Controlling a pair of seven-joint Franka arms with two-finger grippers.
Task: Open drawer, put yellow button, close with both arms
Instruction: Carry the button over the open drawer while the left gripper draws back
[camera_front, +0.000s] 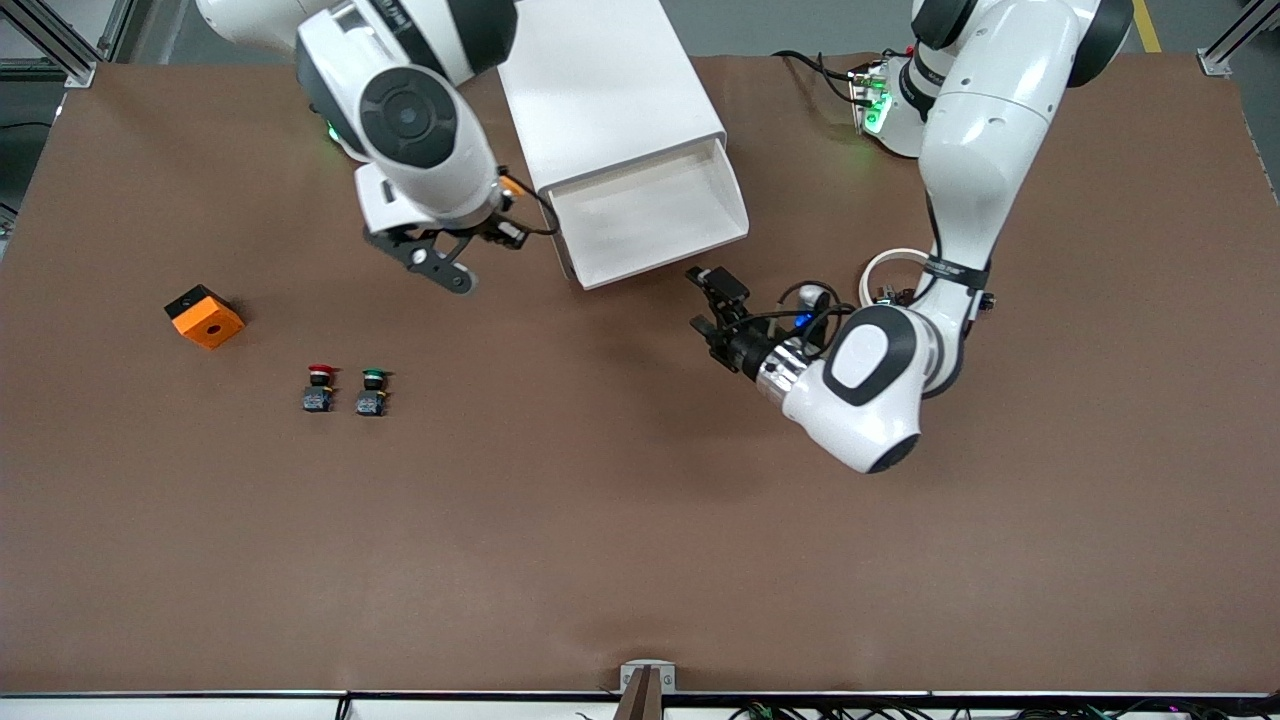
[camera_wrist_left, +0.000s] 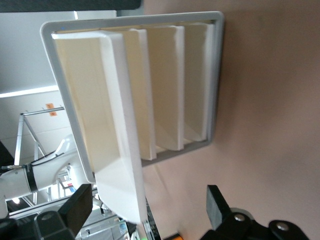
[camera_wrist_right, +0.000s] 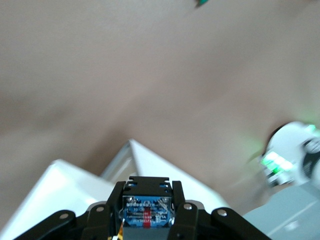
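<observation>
The white cabinet (camera_front: 610, 90) stands at the table's robot side with its drawer (camera_front: 650, 212) pulled open and bare inside. My right gripper (camera_front: 508, 222) hangs beside the drawer, toward the right arm's end, shut on the yellow button (camera_front: 512, 186). In the right wrist view the fingers (camera_wrist_right: 117, 200) clamp the button's black-blue body (camera_wrist_right: 147, 215), and the gripper (camera_wrist_right: 148, 186) is over the cabinet's white edge. My left gripper (camera_front: 712, 303) is open and empty just in front of the drawer's front panel. In the left wrist view (camera_wrist_left: 147, 205) its jaws stand wide before the drawer (camera_wrist_left: 120, 150).
A red-capped button (camera_front: 320, 385) and a green-capped button (camera_front: 372, 389) stand side by side toward the right arm's end. An orange block (camera_front: 205, 317) lies farther toward that end. The brown table (camera_front: 640, 520) stretches wide toward the front camera.
</observation>
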